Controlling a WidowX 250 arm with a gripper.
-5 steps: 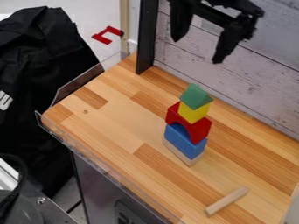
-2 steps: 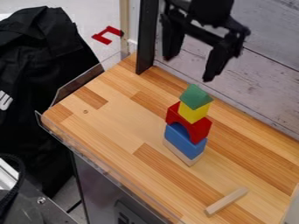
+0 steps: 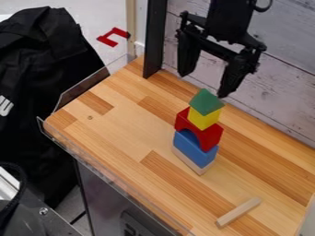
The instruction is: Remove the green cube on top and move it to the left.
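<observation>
Green, a peaked block [image 3: 205, 102] tops the tower in the middle of the wooden bench [image 3: 126, 126]. Below it we see a yellow block [image 3: 203, 120], a red arch [image 3: 212, 137], a blue block [image 3: 198, 151] and a pale wooden base [image 3: 201, 171]. Just above the green piece hangs the black hand [image 3: 203, 85], its fingers wide apart, holding nothing. At the view's left, we find a broad stretch of bench between the tower and the clear edging [image 3: 83, 87]. A wooden stick [image 3: 239, 212] lies near the lower right, well apart from the tower.
</observation>
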